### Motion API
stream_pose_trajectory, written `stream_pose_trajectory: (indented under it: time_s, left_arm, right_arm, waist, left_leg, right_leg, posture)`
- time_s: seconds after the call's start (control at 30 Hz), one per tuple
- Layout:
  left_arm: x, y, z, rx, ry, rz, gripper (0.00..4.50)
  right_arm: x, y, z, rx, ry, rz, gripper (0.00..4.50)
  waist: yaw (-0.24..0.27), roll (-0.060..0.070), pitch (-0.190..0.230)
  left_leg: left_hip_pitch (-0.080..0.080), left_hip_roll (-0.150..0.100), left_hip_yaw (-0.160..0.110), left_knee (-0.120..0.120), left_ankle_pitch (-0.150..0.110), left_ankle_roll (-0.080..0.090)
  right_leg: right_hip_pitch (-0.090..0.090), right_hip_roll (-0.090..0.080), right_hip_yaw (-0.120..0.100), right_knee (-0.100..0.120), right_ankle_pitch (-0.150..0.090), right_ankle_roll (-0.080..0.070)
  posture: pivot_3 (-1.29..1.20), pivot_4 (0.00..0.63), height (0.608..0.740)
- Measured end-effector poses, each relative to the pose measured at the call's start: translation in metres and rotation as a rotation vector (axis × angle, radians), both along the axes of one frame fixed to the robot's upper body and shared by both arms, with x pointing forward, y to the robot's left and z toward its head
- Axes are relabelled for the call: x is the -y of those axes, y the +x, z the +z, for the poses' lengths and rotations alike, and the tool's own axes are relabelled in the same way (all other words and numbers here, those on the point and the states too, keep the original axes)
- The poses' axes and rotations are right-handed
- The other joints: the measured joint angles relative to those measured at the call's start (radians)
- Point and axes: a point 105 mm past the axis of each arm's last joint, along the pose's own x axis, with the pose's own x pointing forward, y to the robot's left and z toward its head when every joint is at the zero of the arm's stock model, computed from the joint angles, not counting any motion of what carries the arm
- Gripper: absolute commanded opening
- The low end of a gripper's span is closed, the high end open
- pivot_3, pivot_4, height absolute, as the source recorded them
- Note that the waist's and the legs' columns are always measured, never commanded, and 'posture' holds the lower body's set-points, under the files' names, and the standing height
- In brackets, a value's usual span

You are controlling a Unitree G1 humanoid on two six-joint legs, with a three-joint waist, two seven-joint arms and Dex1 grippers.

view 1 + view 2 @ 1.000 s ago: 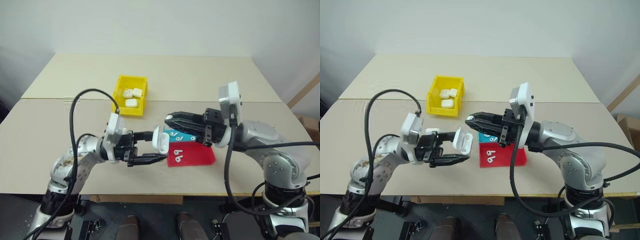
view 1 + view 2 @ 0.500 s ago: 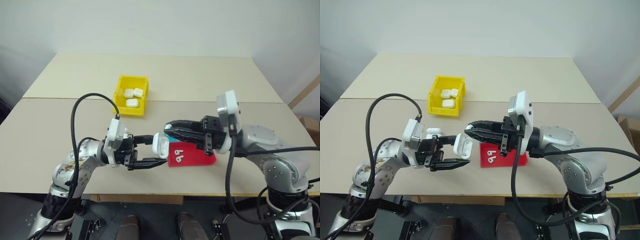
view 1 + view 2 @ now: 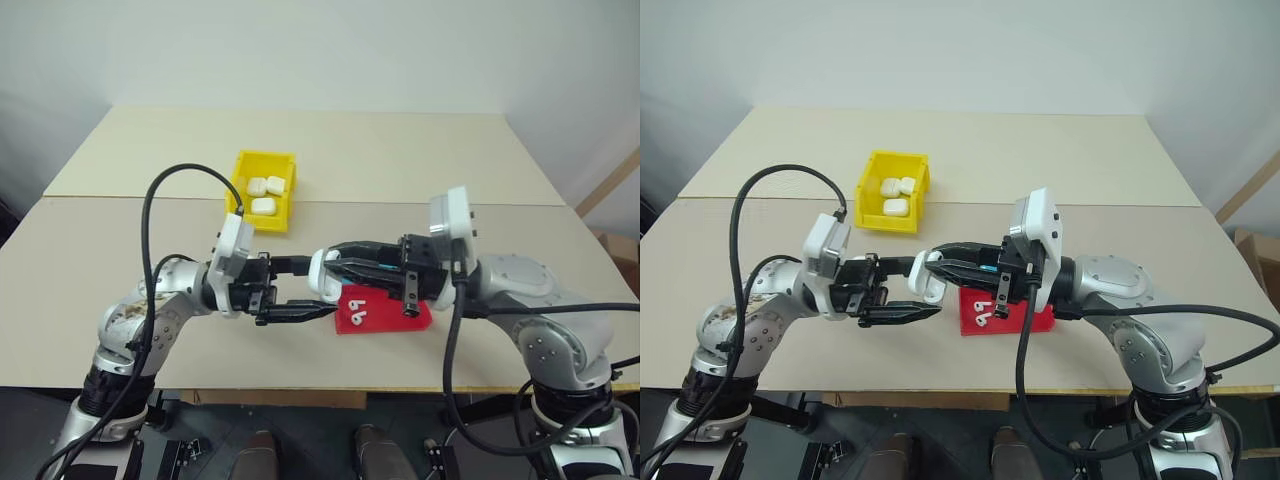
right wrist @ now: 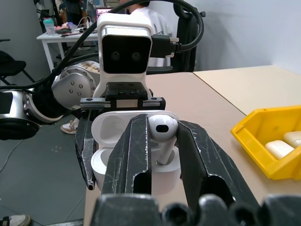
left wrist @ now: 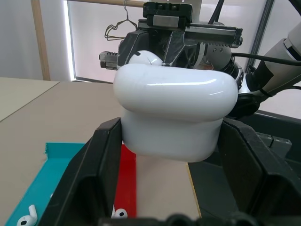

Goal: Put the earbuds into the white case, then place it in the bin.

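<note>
Since a second ago, the right gripper [image 4: 157, 155] has been brought up against the left gripper [image 3: 318, 292], so that the glossy white earbud [image 4: 162, 129] pinched between its narrowed fingers is now held over the open smooth white case [image 5: 174, 115], which is clamped in the left gripper. The stem is seen at the case's well, just ahead of the right fingers. The yellow plastic bin [image 3: 245, 168], holding rounded white cases, is left well beyond both grippers on the worktop [image 3: 400, 150].

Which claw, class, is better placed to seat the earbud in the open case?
The right claw: it pinches an earbud directly over the open white case, which the left claw is busy gripping.
</note>
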Motion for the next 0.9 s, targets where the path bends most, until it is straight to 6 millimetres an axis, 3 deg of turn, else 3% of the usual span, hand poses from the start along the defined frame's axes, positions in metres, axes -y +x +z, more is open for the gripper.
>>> stream_pose_trajectory:
  time_s: [0.87,0.9]
  left_arm:
    - [0.0029,-0.0017,0.0045,-0.033,-0.014,-0.008,2.79]
    - [0.0029,-0.0017,0.0044,-0.033,-0.013,-0.008,2.79]
  right_arm:
    - [0.0031,-0.0008,-0.0018,0.092,-0.019,0.005,0.63]
    - [0.0032,-0.0009,-0.0019,0.092,-0.02,0.006,1.34]
  waist:
    - [0.001,0.0,0.0]
    - [0.001,0.0,0.0]
  left_leg:
    - [0.001,0.0,0.0,0.0,0.0,0.0]
    - [0.001,0.0,0.0,0.0,0.0,0.0]
  right_leg:
    - [0.0,0.0,0.0,0.0,0.0,0.0]
    - [0.0,0.0,0.0,0.0,0.0,0.0]
  posture:
    - [0.0,0.15,0.74]
    - [0.0,0.15,0.74]
